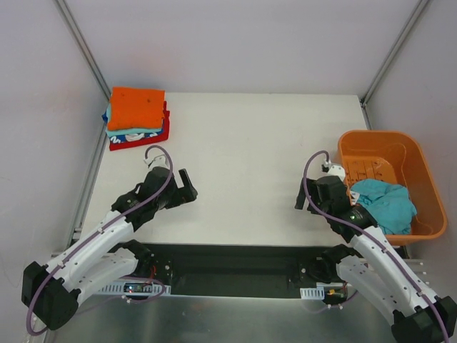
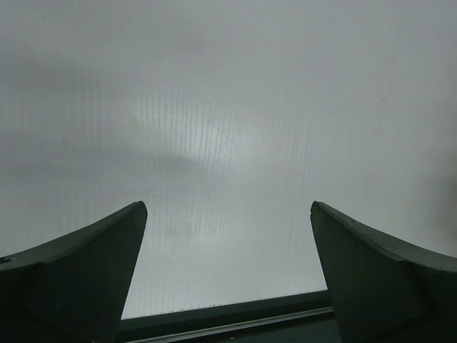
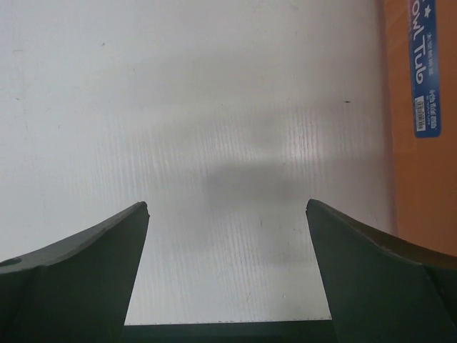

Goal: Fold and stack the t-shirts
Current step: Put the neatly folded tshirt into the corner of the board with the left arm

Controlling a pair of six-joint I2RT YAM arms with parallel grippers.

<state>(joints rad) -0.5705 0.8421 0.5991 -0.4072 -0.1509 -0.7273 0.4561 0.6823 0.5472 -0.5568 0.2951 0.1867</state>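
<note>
A stack of folded t-shirts lies at the table's back left: a bright orange one [image 1: 136, 106] on top, teal and blue-and-white patterned layers under it, a red one [image 1: 140, 137] at the bottom. A crumpled teal t-shirt [image 1: 385, 205] lies in the orange basket [image 1: 378, 146] at the right. My left gripper [image 1: 190, 188] is open and empty over bare table, in front of and to the right of the stack; its wrist view [image 2: 228, 207] shows only white table between its fingers [image 2: 93, 271]. My right gripper [image 1: 300, 201] is open and empty just left of the basket [image 3: 428, 186].
The white table [image 1: 250, 143] is walled at the back and both sides. The basket's side wall with a blue label [image 3: 423, 71] stands close to the right of my right gripper. The table's near edge runs just under both grippers.
</note>
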